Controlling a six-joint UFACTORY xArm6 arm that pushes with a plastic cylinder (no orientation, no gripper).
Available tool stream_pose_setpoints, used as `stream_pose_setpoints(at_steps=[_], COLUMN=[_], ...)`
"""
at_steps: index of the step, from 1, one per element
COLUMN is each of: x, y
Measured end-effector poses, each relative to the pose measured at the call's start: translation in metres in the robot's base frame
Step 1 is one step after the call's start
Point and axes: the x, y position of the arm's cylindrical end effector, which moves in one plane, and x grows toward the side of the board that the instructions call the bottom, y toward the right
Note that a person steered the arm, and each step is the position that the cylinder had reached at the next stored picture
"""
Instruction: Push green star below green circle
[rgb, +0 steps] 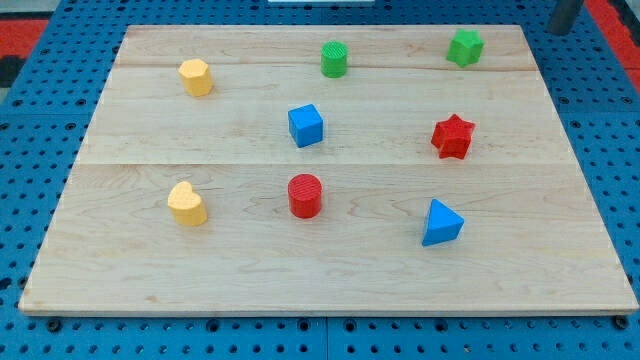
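The green star (464, 47) is sitting left of and below my tip (563, 30); the rod is running off the view's top; the green circle (334, 59) is lying further left.

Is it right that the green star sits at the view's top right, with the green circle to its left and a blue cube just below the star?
Not quite. The camera view shows the red star below the green star; the blue cube lies below the green circle.
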Motion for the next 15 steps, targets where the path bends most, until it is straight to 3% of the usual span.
stream_pose_setpoints(at_steps=[1, 2, 3, 5, 6, 7, 9, 10, 12, 13, 15], x=[0.008, 0.051, 0.052, 0.006, 0.036, 0.071, 0.036, 0.044, 0.122, 0.134, 0.165], y=[0.002, -0.041, -0.129, -0.141, -0.208, -0.239, -0.226, -0.210, -0.254, -0.284, -0.269])
